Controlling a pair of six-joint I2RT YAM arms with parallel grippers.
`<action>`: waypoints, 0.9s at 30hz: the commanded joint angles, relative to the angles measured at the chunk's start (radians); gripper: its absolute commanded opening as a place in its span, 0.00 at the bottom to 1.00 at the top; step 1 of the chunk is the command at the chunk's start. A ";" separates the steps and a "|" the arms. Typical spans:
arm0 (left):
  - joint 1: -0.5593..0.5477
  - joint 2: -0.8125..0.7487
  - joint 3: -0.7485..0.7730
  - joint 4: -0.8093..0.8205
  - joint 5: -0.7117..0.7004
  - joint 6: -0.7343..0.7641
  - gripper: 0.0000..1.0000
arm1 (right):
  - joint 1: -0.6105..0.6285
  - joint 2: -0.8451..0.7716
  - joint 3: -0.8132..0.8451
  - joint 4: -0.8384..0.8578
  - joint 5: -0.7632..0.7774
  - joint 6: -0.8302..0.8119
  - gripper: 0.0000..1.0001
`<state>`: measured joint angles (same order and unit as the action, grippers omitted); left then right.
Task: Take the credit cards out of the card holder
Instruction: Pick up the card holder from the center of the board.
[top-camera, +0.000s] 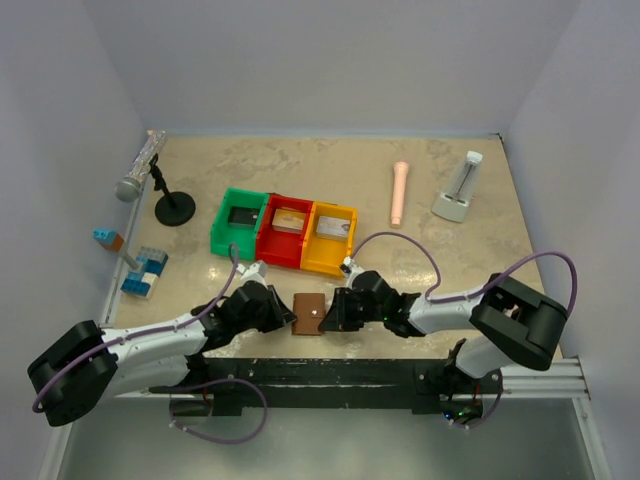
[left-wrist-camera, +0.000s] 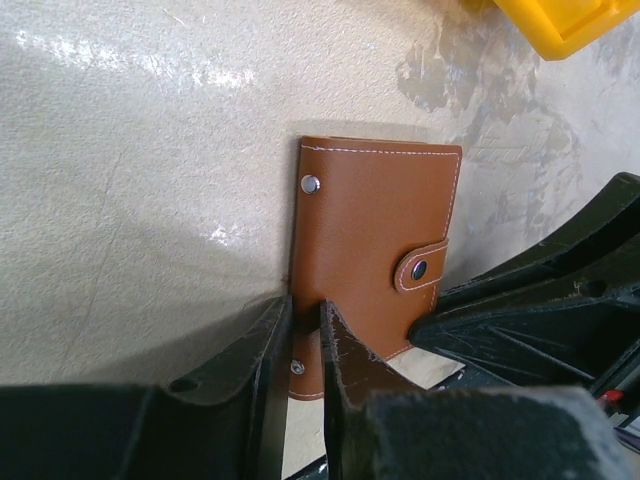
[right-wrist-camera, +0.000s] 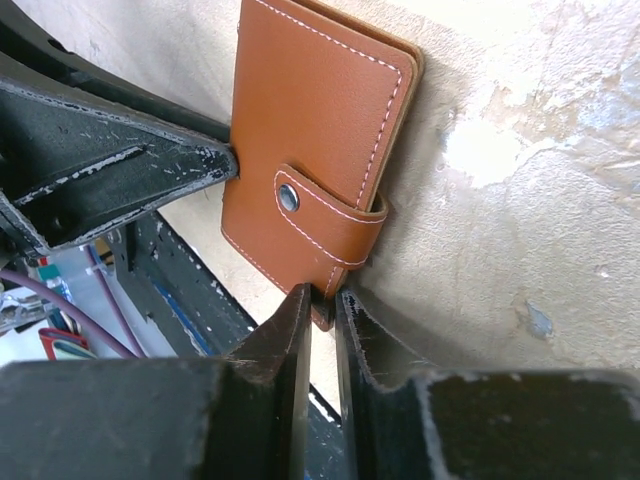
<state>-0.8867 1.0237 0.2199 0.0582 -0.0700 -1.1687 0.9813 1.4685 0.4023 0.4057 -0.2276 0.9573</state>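
– Card holder (top-camera: 308, 314), the small flat brown leather-like wallet with white stitching: where does it lie?

– At the middle of the near edge of the mottled beige counter (top-camera: 450, 270), folded shut, between the two arms. Its long axis seems to run from the near edge toward the far edge.

– Going left to right, what touches it?

– First the black two-finger left gripper (left-wrist-camera: 305, 345), coming in from the left. Its fingers are drawn almost together and pinch the holder's left edge near its middle. Then the holder itself. A short brown closing strap (right-wrist-camera: 330, 215) with a dark metal snap (right-wrist-camera: 289, 197) wraps round its right long edge and looks fastened. Last the black two-finger right gripper (right-wrist-camera: 325, 310), coming in from the right. Its fingers are likewise nearly together, nipping the right edge just nearward of the strap.

– Which arm is nearer?

– Both are in contact. The strap lies on the right gripper's side, so that arm looks better placed to pull it loose. The left would then hold the wallet down. That is a judgement only.
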 joint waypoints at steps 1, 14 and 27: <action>-0.008 0.012 -0.013 0.045 0.006 -0.009 0.22 | 0.003 -0.023 -0.010 0.018 -0.007 -0.019 0.13; -0.009 0.007 0.002 0.051 0.019 0.010 0.34 | 0.003 -0.155 -0.013 -0.103 0.031 -0.091 0.00; 0.000 -0.428 0.018 -0.121 -0.122 0.078 0.72 | 0.003 -0.534 0.099 -0.554 0.062 -0.296 0.00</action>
<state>-0.8886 0.7147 0.2169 -0.0284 -0.1162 -1.1305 0.9813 1.0569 0.4061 0.0273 -0.1741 0.7643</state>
